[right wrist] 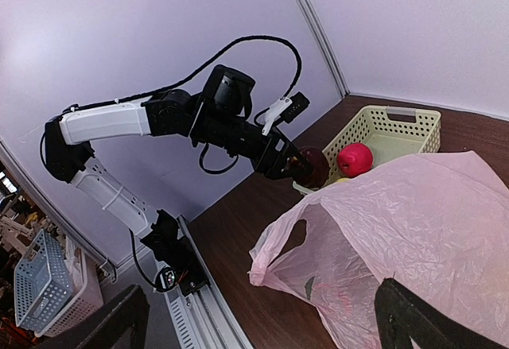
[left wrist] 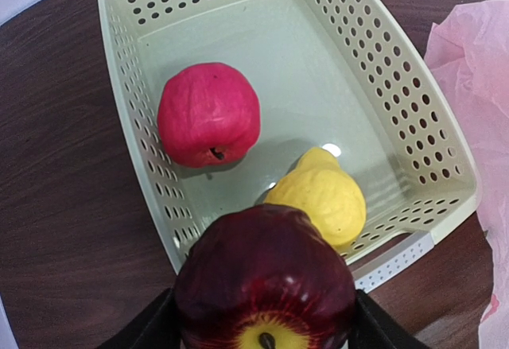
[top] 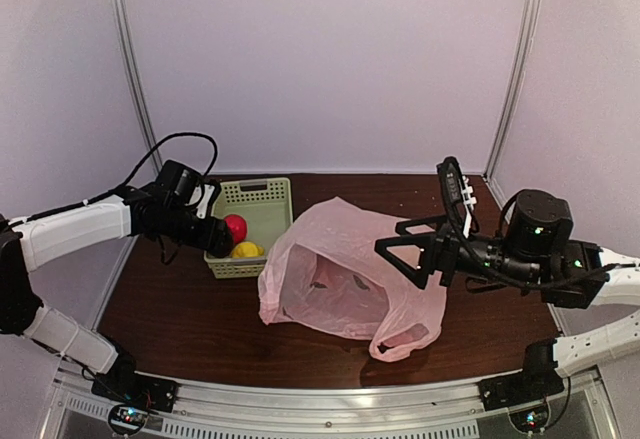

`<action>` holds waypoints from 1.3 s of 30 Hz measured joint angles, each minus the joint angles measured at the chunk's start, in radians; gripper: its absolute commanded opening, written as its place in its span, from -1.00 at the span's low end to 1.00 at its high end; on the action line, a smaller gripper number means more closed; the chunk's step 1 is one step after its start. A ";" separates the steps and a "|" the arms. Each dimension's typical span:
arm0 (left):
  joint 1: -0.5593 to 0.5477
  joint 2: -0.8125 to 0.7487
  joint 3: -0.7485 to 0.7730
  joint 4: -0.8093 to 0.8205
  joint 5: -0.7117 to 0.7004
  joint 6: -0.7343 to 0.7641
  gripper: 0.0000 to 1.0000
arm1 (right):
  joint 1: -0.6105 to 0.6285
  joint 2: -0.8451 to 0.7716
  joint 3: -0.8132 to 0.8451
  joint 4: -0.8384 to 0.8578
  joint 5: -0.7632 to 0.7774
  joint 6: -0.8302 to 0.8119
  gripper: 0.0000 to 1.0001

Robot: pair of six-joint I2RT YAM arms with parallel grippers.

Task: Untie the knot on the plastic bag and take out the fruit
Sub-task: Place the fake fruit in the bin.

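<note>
The left end effector [top: 214, 233] is opening to let go of a dark red apple [left wrist: 266, 285], still between its fingers [left wrist: 147, 327] above the near corner of the basket [left wrist: 135, 15]. The basket stands on the worktop [top: 180, 309] at the back left. Two pieces of fruit lie on its floor: a red apple [left wrist: 208, 113] towards the left wall and a yellow lemon-like piece [left wrist: 318, 202] near the front wall, close together but not touching. The bag [top: 345, 279] lies slumped in the middle of the worktop, just right of the basket, with its upper edge close to the basket's right rim. Its mouth gapes open towards the near edge, one handle loop [top: 405, 337] lies loose at the front right, and a small dark printed mark [right wrist: 308, 288] shows on its side. A faint shape shows through the film inside, too dim to identify. The right end effector [top: 397, 259] is released, its jaws spread wide and grasping nothing, and it hovers over the right part of the bag. I cannot tell whether it touches the plastic.
</note>
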 measured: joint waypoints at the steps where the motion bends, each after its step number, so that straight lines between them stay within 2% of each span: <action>1: 0.000 0.000 0.000 0.000 0.000 0.000 0.48 | 0.000 0.001 0.000 0.000 0.000 0.001 1.00; 8: 0.000 0.000 -0.003 0.000 0.001 0.006 0.65 | 0.000 0.005 0.000 0.000 0.000 0.003 1.00; 21: 0.000 -0.043 -0.003 -0.003 0.016 0.008 0.75 | 0.000 0.006 0.000 0.000 0.000 0.003 1.00; 25: 0.001 -0.134 -0.003 -0.001 0.096 0.016 0.75 | 0.000 0.016 0.000 -0.003 0.002 0.003 1.00; 31: -0.018 -0.282 -0.017 0.033 0.325 0.016 0.75 | 0.000 0.072 0.002 -0.046 0.009 0.003 1.00; 35: -0.095 -0.389 -0.076 0.090 0.444 -0.023 0.79 | 0.000 0.109 0.002 -0.057 0.010 0.003 1.00; 39: -0.209 -0.426 -0.150 0.160 0.504 -0.090 0.80 | 0.002 0.127 0.002 -0.053 0.010 0.004 1.00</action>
